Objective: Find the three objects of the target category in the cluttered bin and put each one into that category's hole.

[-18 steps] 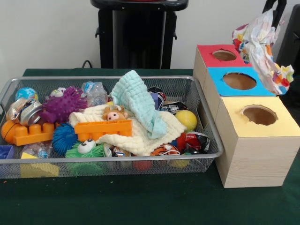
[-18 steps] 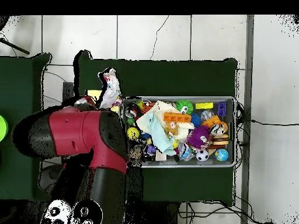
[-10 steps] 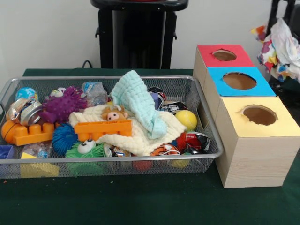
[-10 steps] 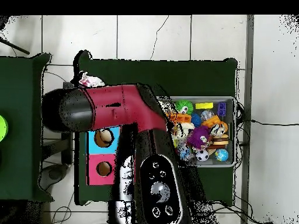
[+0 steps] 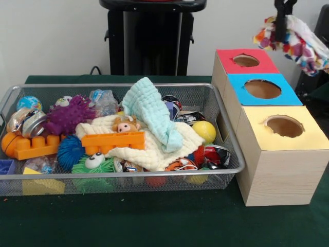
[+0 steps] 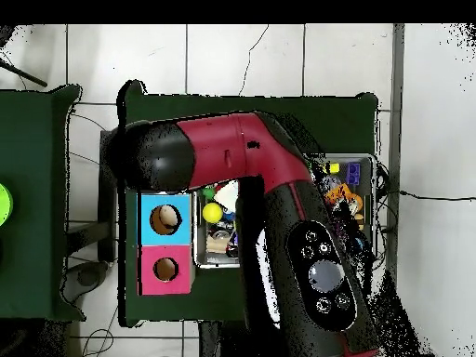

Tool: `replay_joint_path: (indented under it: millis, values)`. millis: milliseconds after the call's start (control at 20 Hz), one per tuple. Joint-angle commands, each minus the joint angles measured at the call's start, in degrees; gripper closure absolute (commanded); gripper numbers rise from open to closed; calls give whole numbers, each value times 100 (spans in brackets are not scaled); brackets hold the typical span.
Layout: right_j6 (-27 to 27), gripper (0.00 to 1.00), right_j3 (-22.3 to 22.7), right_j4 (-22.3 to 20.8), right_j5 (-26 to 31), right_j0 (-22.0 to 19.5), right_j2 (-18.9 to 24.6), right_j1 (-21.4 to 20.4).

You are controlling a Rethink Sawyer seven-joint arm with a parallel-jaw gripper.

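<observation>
Multicoloured crumpled cloth hangs pinched in the gripper, held in the air high above the yellow-topped box.

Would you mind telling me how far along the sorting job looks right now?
Nothing visibly sits in a hole yet. In hand: the gripper, jaws shut, holds a multicoloured crumpled cloth high above the yellow box. Left: dropping it in, then searching the wire bin, where a mint cloth and cream cloth lie.
</observation>
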Motion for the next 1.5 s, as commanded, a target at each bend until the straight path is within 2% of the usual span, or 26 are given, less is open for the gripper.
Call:
replay_joint_path:
  millis: [50,400,650,900,1250,1500]
  values:
    - [-1168,100,632,-284,495,172,769,-94]
    - [-1083,100,629,-312,342,199,679,-120]
    - [-372,100,515,-4,197,172,587,-7]
    - [-37,100,364,68,236,235,480,42]
    - [-220,100,58,-45,476,295,497,243]
    - [-581,100,-455,-167,840,317,565,538]
